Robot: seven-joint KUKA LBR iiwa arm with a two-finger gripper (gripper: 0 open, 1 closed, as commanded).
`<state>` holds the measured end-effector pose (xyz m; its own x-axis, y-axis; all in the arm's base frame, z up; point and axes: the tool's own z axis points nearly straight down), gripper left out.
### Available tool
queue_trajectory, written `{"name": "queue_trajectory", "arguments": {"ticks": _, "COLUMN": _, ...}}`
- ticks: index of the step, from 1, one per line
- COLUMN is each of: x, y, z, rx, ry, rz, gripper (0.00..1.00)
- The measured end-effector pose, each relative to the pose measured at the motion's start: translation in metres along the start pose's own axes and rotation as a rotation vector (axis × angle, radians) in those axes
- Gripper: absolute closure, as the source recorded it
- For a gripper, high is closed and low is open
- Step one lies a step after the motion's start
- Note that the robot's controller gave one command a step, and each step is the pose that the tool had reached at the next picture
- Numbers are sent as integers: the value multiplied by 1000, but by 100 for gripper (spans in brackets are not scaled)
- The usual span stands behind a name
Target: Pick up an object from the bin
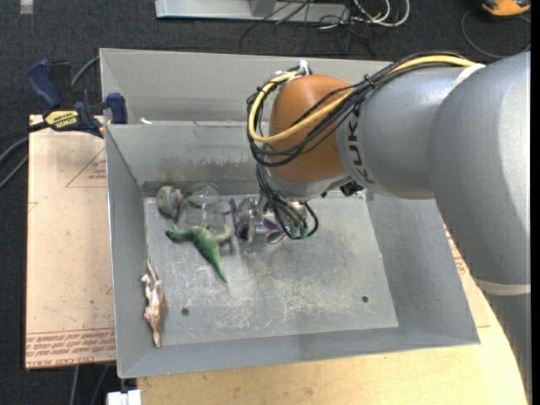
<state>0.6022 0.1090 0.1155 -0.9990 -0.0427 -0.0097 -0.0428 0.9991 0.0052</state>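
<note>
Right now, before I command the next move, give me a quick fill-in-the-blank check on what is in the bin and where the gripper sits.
1. The long-tailed toy lizard on the bin floor is ____ in colour.
2. In the camera view, the gripper is just to the ____ of that lizard.
3. The pale figure lies along the bin's ____ wall in the camera view.
4. The wrist cover above the gripper is ____.

Missing words: green; right; left; orange.

Scuffed, matt grey metal bin (295,298) holds a glossy green plastic toy (202,241).
</note>
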Motion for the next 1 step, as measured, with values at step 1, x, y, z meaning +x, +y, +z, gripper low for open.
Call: {"name": "queue_trajectory", "arguments": {"ticks": 1, "x": -1, "y": -8, "z": -47, "rx": 1, "ry": 0, "rz": -7, "gripper": 100}}
